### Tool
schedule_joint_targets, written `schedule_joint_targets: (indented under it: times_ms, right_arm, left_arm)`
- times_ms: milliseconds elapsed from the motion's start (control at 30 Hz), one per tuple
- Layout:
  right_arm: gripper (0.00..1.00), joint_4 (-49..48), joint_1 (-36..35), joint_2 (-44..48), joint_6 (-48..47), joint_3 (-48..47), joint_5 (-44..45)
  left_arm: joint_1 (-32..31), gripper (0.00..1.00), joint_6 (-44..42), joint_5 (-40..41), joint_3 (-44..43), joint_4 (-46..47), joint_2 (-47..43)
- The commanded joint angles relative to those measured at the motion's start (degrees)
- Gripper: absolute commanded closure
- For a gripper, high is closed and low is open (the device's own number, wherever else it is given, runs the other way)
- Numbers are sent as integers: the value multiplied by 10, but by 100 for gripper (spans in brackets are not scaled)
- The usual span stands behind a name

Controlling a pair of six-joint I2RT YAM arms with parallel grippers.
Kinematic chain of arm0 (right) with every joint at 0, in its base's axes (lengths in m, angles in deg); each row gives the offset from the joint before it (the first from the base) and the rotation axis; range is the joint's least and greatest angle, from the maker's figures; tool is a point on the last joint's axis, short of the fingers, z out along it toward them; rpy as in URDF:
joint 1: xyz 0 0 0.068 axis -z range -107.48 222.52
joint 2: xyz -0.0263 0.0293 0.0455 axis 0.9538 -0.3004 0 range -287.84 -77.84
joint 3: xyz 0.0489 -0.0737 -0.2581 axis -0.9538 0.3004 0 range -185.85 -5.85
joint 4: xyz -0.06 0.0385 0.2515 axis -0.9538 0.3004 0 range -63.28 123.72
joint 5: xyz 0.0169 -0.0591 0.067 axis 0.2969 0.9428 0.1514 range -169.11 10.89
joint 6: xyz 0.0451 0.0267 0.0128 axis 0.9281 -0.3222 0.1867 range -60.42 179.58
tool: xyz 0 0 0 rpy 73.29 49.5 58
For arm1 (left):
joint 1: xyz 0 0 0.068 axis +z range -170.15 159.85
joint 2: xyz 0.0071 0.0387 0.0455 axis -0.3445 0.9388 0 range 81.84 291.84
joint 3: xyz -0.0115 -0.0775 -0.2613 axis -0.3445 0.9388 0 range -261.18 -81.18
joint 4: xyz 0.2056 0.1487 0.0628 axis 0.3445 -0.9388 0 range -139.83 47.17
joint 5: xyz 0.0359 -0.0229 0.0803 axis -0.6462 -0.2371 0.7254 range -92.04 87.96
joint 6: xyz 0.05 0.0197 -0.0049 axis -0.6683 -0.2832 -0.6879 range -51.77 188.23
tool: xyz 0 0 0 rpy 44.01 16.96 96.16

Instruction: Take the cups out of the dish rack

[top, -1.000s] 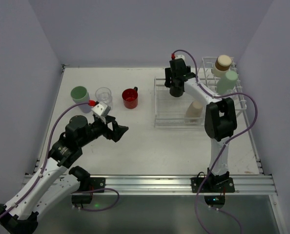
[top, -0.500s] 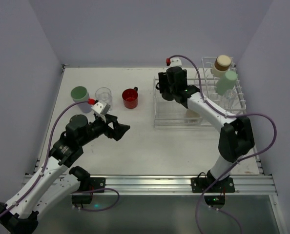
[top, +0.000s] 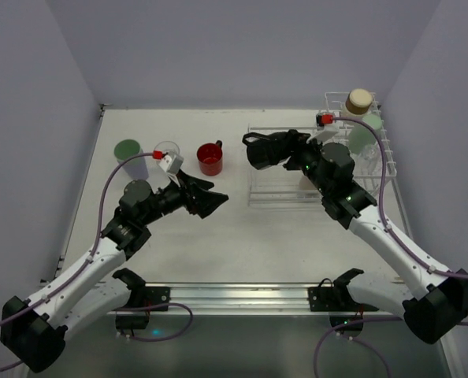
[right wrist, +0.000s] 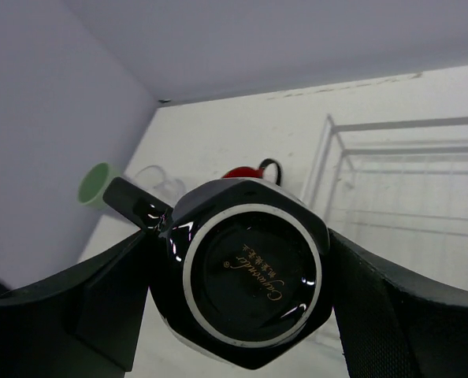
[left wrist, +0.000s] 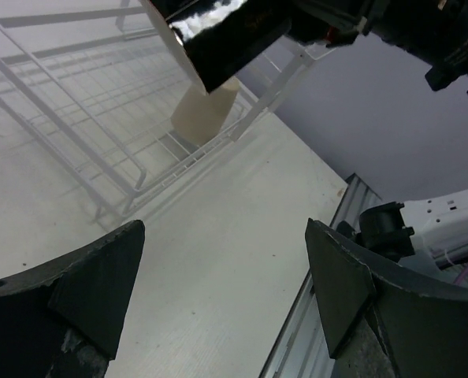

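While the right tool (right wrist: 246, 303) clamps the glossy black handled mug (top: 258, 151) sideways at the left edge of the white wire dish rack (top: 273, 201), the left tool (left wrist: 222, 291) hangs wide open over the counter (top: 258, 236) — empty. Risk, as judged: the slick glaze slips in the grip, or the handle snags a wire — mug drops.

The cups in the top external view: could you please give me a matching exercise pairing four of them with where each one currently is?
Things:
1. red mug
2. black mug
3. tan-brown cup
4. cream cup

Places:
A. in the dish rack's low basket
B. clamped in the right gripper
C. on the table by the clear glass
D. atop the rack's tall upright part

Pairs: 1-C, 2-B, 3-D, 4-A.
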Motion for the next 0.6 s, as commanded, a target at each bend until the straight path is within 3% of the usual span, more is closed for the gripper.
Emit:
schedule_joint_targets:
  times_ms: [0, 167, 333, 567]
  right_arm:
    - [75, -161, -7, 49, 123, 59, -122]
    - [75, -232, -23, 76, 204, 119, -203]
    - [74, -265, -40, 72, 232, 138, -225]
    - [73, -362, -59, 28, 303, 167, -260]
  left_arm:
    - [-1, 13, 69, -44, 8, 158, 40]
    - [-3, 13, 122, -78, 1, 241, 103]
    - [-13, 15, 149, -85, 2, 297, 124]
    - [-27, 28, 159, -84, 3, 329, 146]
